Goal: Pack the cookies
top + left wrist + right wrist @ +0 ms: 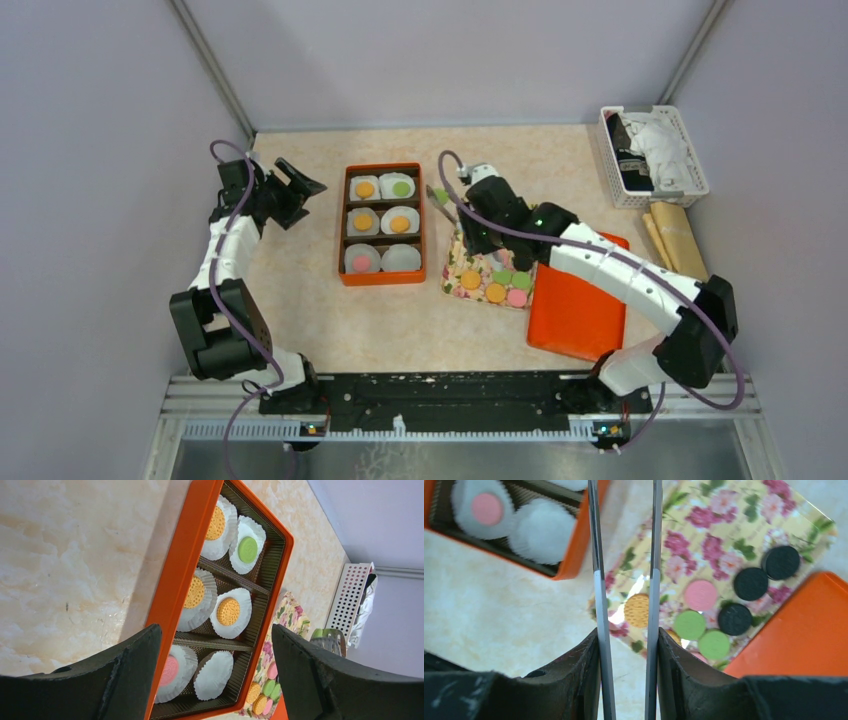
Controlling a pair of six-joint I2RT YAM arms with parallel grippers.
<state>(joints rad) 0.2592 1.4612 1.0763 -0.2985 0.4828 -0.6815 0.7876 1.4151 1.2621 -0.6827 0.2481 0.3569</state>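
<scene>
The loose cookies (700, 595) lie on a floral cloth (724, 510) just right of the orange box (172, 590); five more sit in its paper cups. They look light, stiff and crumbly, so I'd pinch one gently across its rim. The right claw (626, 640) is clamped on metal tongs (599, 595), whose blades are parted with a cookie (637, 610) showing between them; I can't tell if they touch it. The left claw (215, 630) gapes wide and empty, left of the box. The near right cup (400, 258) is unfilled.

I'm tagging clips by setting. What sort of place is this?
Likely a robotics lab cell: plain grey partition walls enclose a marble-look table, with left arm and right arm bolted to a black rail.
</scene>
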